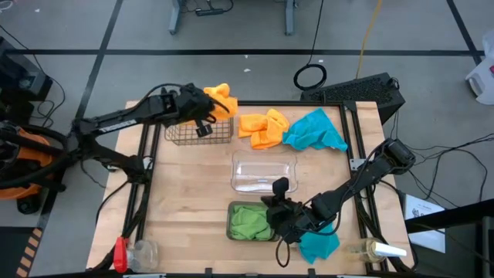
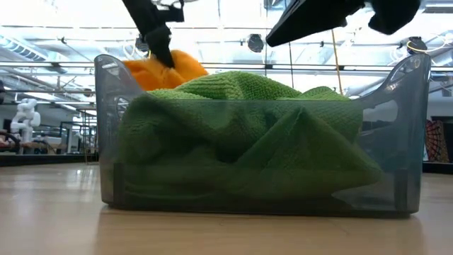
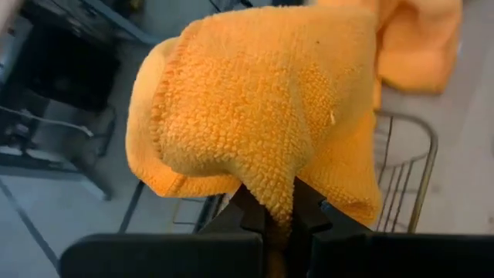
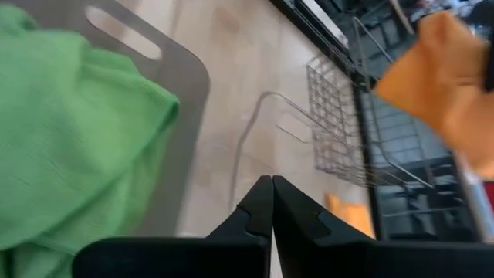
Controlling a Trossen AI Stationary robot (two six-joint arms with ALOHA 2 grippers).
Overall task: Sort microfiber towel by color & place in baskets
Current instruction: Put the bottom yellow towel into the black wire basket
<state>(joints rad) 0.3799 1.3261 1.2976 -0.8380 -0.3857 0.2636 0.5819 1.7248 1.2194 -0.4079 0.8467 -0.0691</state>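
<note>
1. Holding an orange towel (image 1: 219, 100) clamped between its fingers, the left gripper (image 1: 202, 108) hangs above the brown wire basket (image 1: 197, 133) at the far left of the desk (image 1: 193, 193).
2. A second orange towel (image 1: 262, 128) lies on the desk just right of the wire basket, touching a teal towel (image 1: 315, 131) farther right.
3. The clear tray (image 1: 264, 173) sits mid-desk.
4. The grey tray (image 1: 234, 232) at the near edge contains green cloth (image 1: 250, 222), bunched above the rim in the low view.
5. The right gripper (image 1: 279, 220) is at the grey tray's right side, fingers pressed together and holding nothing.
6. Another teal towel (image 1: 318, 245) lies near right, beside the right arm.
</note>
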